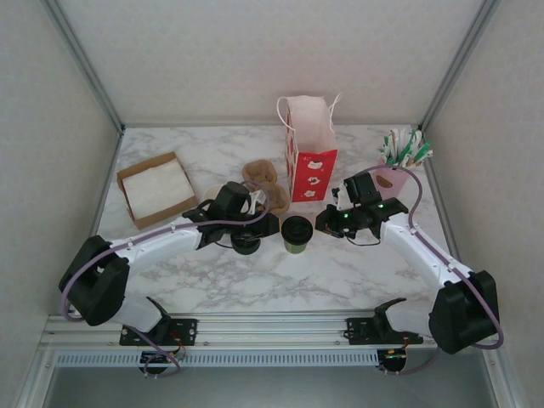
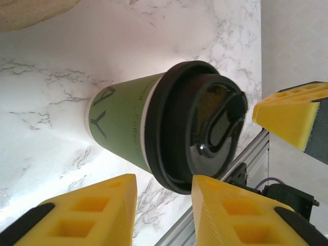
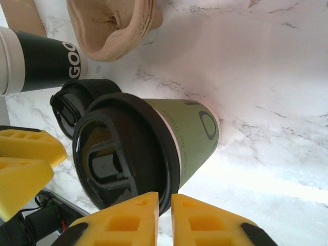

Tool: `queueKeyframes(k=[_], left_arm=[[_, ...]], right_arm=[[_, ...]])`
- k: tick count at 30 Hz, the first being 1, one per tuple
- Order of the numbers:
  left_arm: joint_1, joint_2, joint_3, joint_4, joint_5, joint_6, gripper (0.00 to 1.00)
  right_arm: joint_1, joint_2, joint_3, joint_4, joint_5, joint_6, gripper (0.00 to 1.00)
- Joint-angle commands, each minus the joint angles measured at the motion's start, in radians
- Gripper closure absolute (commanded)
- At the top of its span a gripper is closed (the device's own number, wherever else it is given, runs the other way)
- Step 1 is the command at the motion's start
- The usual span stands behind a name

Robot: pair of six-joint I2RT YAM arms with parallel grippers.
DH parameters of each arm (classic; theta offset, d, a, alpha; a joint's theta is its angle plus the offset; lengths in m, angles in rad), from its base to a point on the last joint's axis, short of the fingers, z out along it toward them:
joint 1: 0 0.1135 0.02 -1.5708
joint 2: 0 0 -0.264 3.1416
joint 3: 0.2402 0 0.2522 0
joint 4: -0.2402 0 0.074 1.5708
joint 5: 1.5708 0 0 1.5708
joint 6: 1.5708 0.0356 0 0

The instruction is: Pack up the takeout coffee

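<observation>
Marble counter (image 1: pixel 357 272): white with grey veins, carries everything.
Paper bag (image 1: pixel 311 161): red and white, upright at the back centre, mouth open.
Cardboard box (image 1: pixel 146 165): back left, white napkins inside.
Left gripper (image 1: pixel 270 226) (image 2: pixel 164 179): just left of the coffee, fingers parted and released, clamping nothing.
Right gripper (image 1: pixel 323 223) (image 3: pixel 165 197): just right of the coffee, fingers barely parted with a thin slit between them, grasping nothing.
Pink holder (image 1: pixel 391 180): back right, green-and-white sticks inside.
Takeout coffee (image 1: pixel 297 234) (image 2: pixel 154 128) (image 3: pixel 154 138): green cup with its black lid on, upright at mid-counter. It sits between both grippers, in front of the bag. Can't tell whether either gripper touches it.
Loose black lid (image 3: pixel 72 100): on the counter just beside the coffee on the left gripper's side.
</observation>
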Motion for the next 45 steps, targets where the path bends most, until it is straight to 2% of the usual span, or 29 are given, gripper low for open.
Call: queueKeyframes(k=[1,4,10,21,27,31,38,45], left_arm=[[0.001,-0.077,0.047,-0.058,-0.040,0.002,0.63],[0.001,-0.139,0.060,-0.100,-0.065,0.007,0.51],[0.001,-0.266,0.080,-0.180,-0.106,0.009,0.36],[0.001,-0.501,0.085,-0.331,-0.179,-0.005,0.20],[0.001,-0.619,0.066,-0.388,-0.213,-0.025,0.11],[0.001,-0.694,0.041,-0.423,-0.243,-0.043,0.01],[0.001,-0.779,-0.004,-0.446,-0.288,-0.076,0.00],[0.001,-0.719,0.004,-0.429,-0.327,-0.062,0.00]], right_arm=[[0.003,-0.053,0.036,-0.072,0.029,-0.025,0.83],[0.003,-0.096,0.046,-0.110,0.035,-0.030,0.78],[0.003,-0.200,0.059,-0.192,0.047,-0.027,0.69],[0.003,-0.417,0.053,-0.332,0.051,0.016,0.57],[0.005,-0.528,0.056,-0.427,0.048,0.034,0.41],[0.004,-0.588,0.055,-0.476,0.046,0.047,0.24],[0.004,-0.611,0.054,-0.512,0.041,0.037,0.02],[0.004,-0.545,0.074,-0.477,0.047,-0.006,0.01]])
